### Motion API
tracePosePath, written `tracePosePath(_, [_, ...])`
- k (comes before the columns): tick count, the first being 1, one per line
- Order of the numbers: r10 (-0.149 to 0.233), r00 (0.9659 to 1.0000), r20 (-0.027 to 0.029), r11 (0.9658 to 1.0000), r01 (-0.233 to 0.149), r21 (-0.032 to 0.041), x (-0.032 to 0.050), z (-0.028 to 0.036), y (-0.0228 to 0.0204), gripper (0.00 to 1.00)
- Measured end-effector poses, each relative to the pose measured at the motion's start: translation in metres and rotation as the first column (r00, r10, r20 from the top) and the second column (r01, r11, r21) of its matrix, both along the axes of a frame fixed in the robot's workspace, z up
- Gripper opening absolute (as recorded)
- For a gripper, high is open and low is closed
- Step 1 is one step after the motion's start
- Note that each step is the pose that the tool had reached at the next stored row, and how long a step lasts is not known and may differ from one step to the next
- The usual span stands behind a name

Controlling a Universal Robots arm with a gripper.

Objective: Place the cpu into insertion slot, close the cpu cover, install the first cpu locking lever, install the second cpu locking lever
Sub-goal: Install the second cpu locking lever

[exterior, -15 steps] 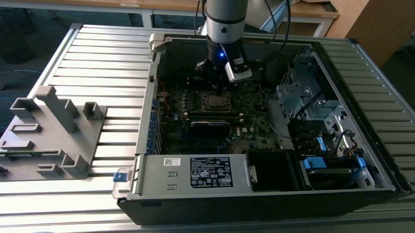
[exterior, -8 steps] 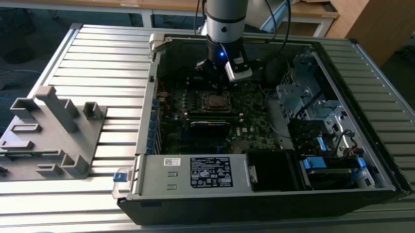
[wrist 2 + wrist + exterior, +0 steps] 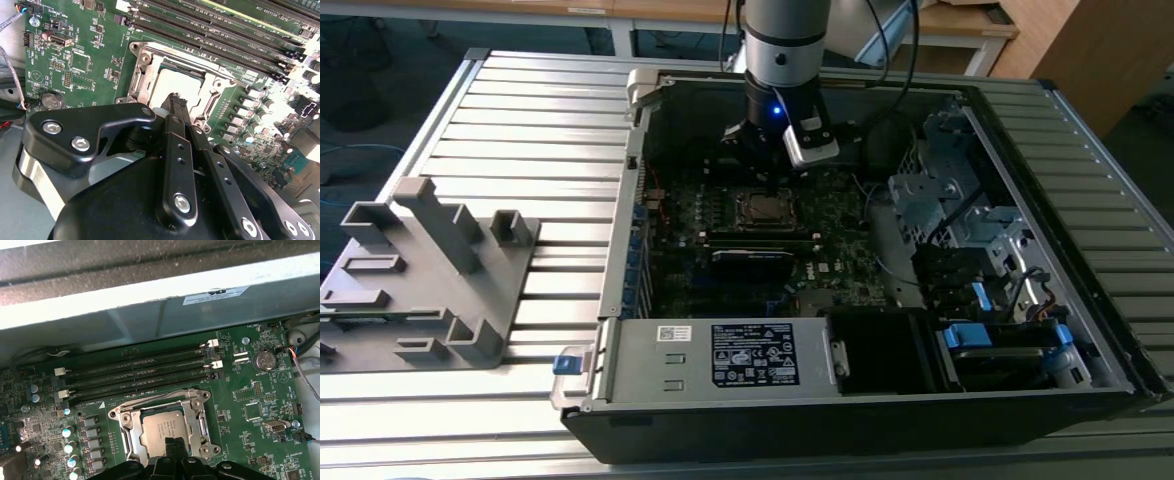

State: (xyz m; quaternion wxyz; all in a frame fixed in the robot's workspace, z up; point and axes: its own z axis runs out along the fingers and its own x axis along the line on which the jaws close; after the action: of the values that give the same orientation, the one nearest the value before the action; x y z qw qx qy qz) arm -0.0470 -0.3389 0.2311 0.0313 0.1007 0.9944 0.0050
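green motherboard (image 3: pixel 240 390), silver cpu cover (image 3: pixel 197 412), black end effector (image 3: pixel 176 102)

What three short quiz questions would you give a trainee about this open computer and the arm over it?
1. True or false: the chip lies on the green board with a metal frame around it.
2. The end effector is nearest to: A) the grey power supply box, B) the chip, C) the grey plastic stand outside the case.
3. Fill the gap: the metal frame around the chip is ___ in colour.

Key: 1 true; 2 B; 3 silver.
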Motion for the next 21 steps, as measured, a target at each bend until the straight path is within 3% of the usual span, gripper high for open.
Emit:
tracePosePath(8, [0.0,1.0,0.0,1.0,0.0,-0.0001,0.0,0.0,-0.003,0.11])
tracePosePath(21, [0.0,1.0,-0.0001,1.0,0.0,-0.0001,0.0,0.0,-0.0043,0.11])
